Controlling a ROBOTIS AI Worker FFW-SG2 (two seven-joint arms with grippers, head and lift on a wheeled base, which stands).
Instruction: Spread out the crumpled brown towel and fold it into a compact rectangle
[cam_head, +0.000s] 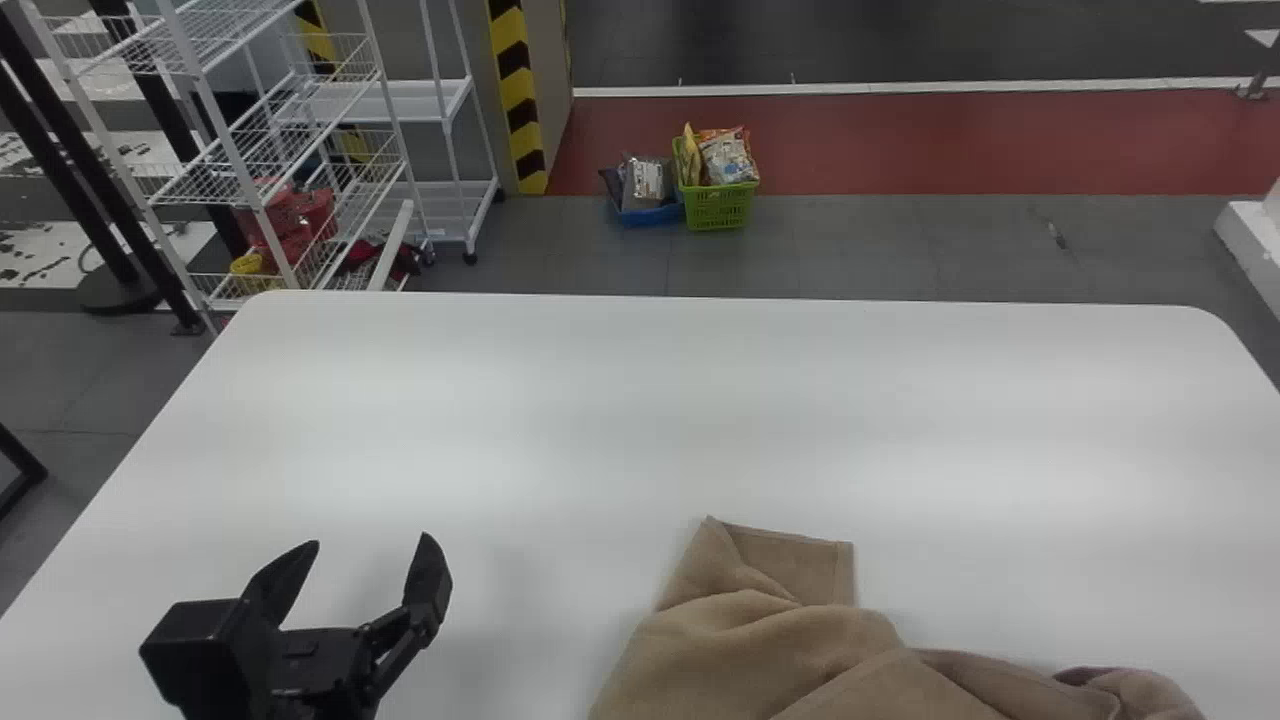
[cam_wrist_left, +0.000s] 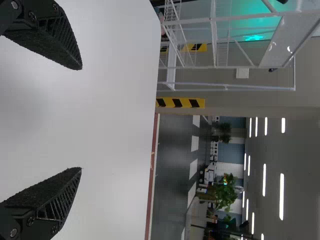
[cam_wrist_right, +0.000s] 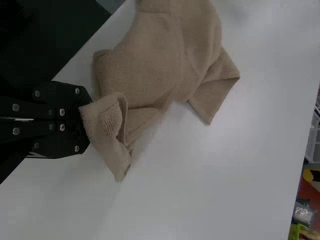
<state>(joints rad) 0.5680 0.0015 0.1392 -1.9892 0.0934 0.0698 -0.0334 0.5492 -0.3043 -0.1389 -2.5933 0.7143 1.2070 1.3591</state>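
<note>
The right gripper (cam_wrist_right: 82, 121), at the left edge of the right wrist view, is closed on an end of the brown towel (cam_head: 760, 640). Its fingers are pressed together over the cloth, and the pinched end folds over and hangs from them in a small flap. Holding it by an end rather than the middle makes sense: a pull there should draw the bunched part out, while the towel's own weight on the table (cam_head: 700, 400) gives some drag.

From that grip the towel runs in a loose, wrinkled heap, which in the head view lies along the lower edge, from the centre to the lower right. One squared corner juts up near the bottom centre, lying flatter than the rest, perhaps a useful guide to the edges.

The left gripper (cam_head: 372, 541) is at the lower left of the head view, over the table, fingers spread with nothing between them, well apart from the towel. That seems to leave it free to take a second corner, since one grip alone would probably drag the heap rather than spread it.

Beyond the table, at the top centre, a green basket (cam_head: 718, 208) stands on the floor.
</note>
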